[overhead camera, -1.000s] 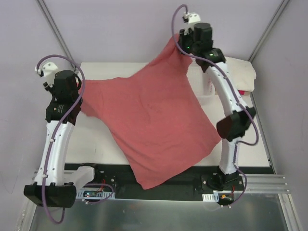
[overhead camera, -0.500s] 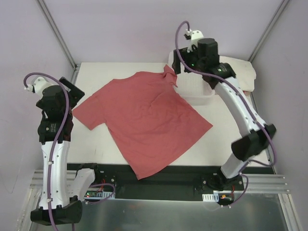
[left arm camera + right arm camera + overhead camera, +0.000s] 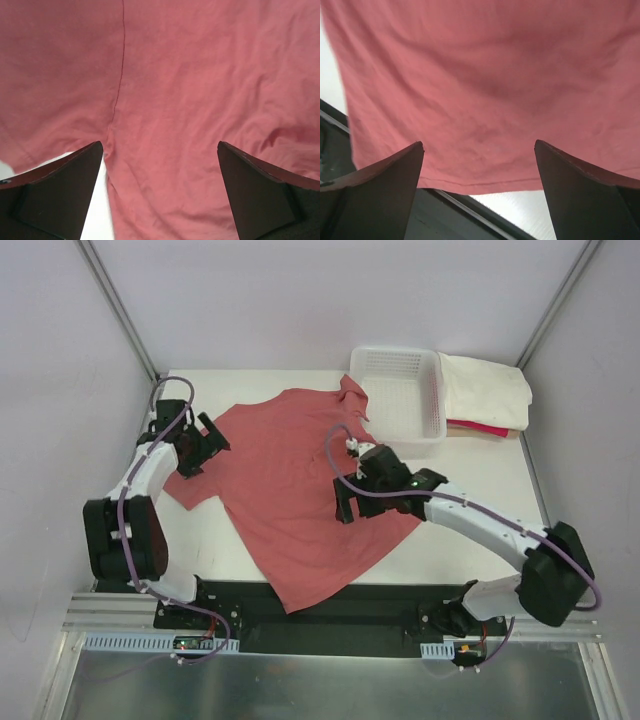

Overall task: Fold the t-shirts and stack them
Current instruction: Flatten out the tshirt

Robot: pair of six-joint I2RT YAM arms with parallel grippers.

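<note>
The dusty salmon-red t-shirt [image 3: 290, 490] lies spread flat and skewed on the table, its lower corner hanging over the near edge. My left gripper [image 3: 200, 447] is open just above the left sleeve; in the left wrist view the sleeve seam [image 3: 120, 65] runs between the spread fingers of the gripper [image 3: 160, 150], which touch nothing. Over the shirt's right half, my right gripper [image 3: 347, 502] is also open, and in its wrist view [image 3: 479, 150] the shirt's hem [image 3: 485, 186] shows below it. A folded cream-white t-shirt [image 3: 487, 388] rests on a bright pink-red one [image 3: 485, 429] at the back right.
A white lattice basket [image 3: 400, 390] stands at the back of the table [image 3: 480, 480], touching the shirt's right sleeve. The black rail [image 3: 330, 630] runs along the near edge, under the shirt's hanging corner.
Both grippers opened and let go of the salmon-red shirt, which dropped from stretched in the air to flat on the table. Both arms then came down low over it.
</note>
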